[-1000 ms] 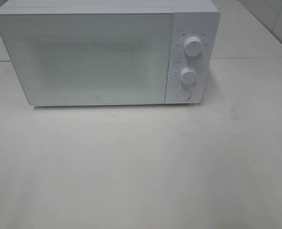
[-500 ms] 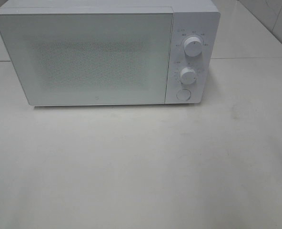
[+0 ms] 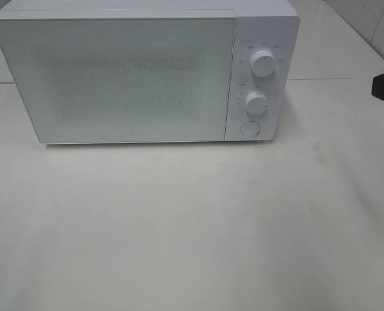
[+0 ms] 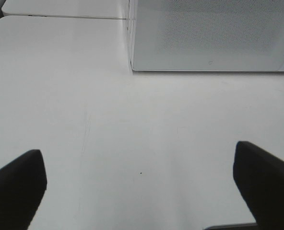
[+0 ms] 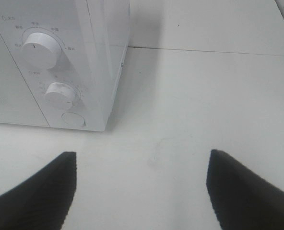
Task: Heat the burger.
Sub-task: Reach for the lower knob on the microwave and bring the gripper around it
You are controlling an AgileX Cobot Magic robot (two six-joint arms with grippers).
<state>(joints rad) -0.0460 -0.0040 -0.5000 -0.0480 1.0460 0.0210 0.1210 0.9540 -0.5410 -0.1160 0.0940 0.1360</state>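
Left wrist view, your left claw [image 4: 137, 155] spread wide above the table [image 4: 108, 120], white microwave [image 3: 143, 71] ahead with door [image 3: 82, 116] shut, two knobs [image 3: 263, 63] on its right side, your right claw [image 5: 142, 157] released near them, where the burger sits you cannot tell.

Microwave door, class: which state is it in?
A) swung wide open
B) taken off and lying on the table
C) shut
C: the microwave door sits flush beside the control panel, with no gap and no view into the cavity.
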